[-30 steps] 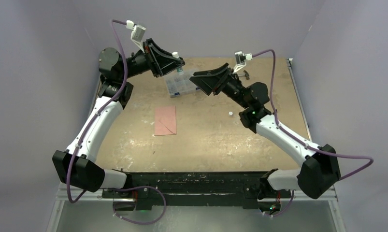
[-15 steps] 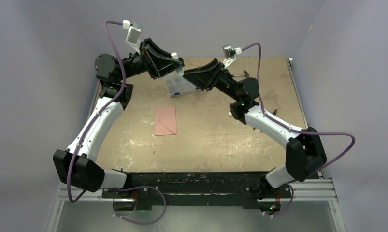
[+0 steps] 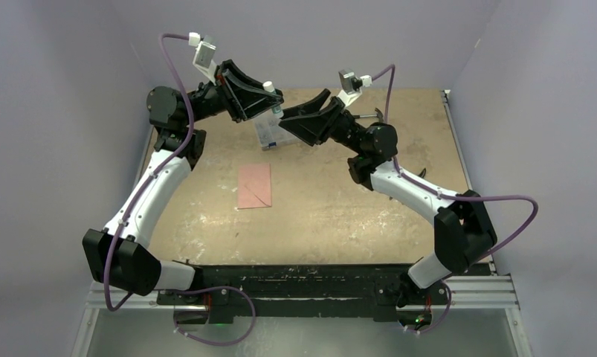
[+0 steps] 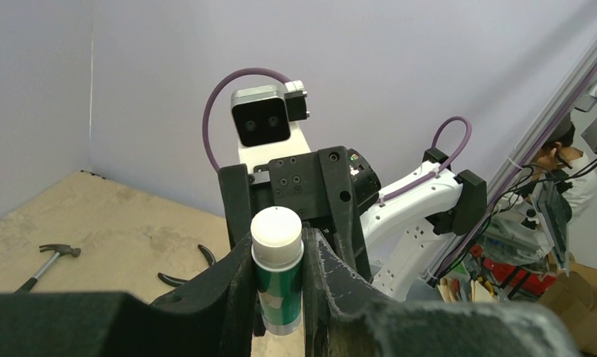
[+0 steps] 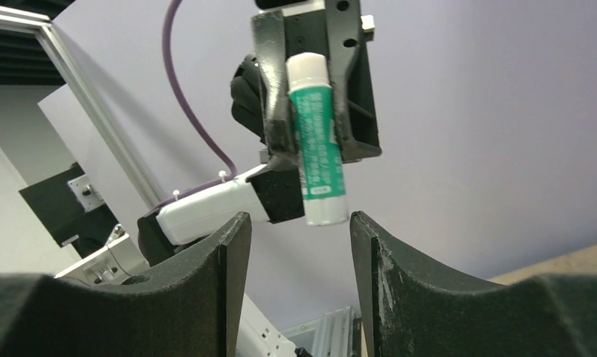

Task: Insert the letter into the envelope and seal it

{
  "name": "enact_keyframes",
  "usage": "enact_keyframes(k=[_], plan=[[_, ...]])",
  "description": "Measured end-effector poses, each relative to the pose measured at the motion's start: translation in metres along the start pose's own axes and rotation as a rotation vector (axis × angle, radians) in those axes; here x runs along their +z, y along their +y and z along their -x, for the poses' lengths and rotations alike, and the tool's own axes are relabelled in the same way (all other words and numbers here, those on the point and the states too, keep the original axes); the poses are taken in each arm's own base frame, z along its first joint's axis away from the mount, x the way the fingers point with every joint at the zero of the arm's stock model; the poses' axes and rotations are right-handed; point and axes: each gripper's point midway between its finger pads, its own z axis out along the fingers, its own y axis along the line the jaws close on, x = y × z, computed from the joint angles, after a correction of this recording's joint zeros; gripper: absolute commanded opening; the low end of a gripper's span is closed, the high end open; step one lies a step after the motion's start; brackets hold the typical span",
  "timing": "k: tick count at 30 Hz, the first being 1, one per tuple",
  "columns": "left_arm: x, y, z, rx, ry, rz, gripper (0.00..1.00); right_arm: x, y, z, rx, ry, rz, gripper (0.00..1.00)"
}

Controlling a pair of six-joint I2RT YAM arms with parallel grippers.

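– Envelope (image 3: 254,186) count?
– One. It is salmon-pink and lies flat on the table (image 3: 317,223), about nine o'clock from the centre. Diagonal seam lines show on its near half, and nothing touches it.
– And the letter?
– From the top view I cannot tell a separate sheet from that pink rectangle.
– Grippers?
– Two, both raised over the far side around twelve o'clock, with their tips facing each other. The left gripper (image 4: 278,249) is clamped narrow on one glue stick (image 5: 317,126), which has a green body and white at both ends.
– The right one?
– The right gripper (image 5: 297,223) has its jaws spread. From its own wrist camera, the stick's free white end hangs between the two fingers (image 5: 228,253) with a gap on each side, so it is not touching either.
– Anything else on the table?
– One clear compartment box (image 3: 268,137) sits at twelve o'clock from the envelope, partly hidden under the grippers. One hammer (image 4: 46,260) is at roughly one o'clock from the centre, and one pair of pliers (image 4: 170,280) lies apart from it.
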Motion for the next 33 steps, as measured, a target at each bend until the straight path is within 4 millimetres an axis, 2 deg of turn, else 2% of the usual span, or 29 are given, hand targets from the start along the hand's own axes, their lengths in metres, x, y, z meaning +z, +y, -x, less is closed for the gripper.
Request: enact_keyframes(k=[3,10,17,24,26,30,33], plan=[[0.000,0.002,-0.001,-0.008,-0.002,0.005,0.00,0.000,0.006,0.002,-0.008,-0.009,0.025,0.53],[0.000,0.001,-0.002,-0.026,-0.005,0.004,0.00,0.000,0.000,-0.001,0.028,-0.008,0.025,0.36],[-0.001,0.005,-0.003,-0.037,-0.014,0.018,0.00,0.004,-0.006,-0.003,0.046,-0.003,0.021,0.33],[0.000,0.006,-0.001,-0.038,-0.025,0.025,0.00,0.006,-0.008,-0.002,0.041,0.000,0.012,0.07],[0.000,0.007,0.000,-0.041,-0.030,0.032,0.00,0.006,-0.010,-0.002,0.036,0.001,0.004,0.03],[-0.001,0.020,0.000,-0.062,-0.044,0.090,0.00,0.009,-0.024,-0.002,-0.019,0.003,-0.050,0.00],[-0.005,0.046,-0.002,-0.079,-0.072,0.209,0.00,0.011,-0.048,0.001,-0.099,0.009,-0.159,0.00]])
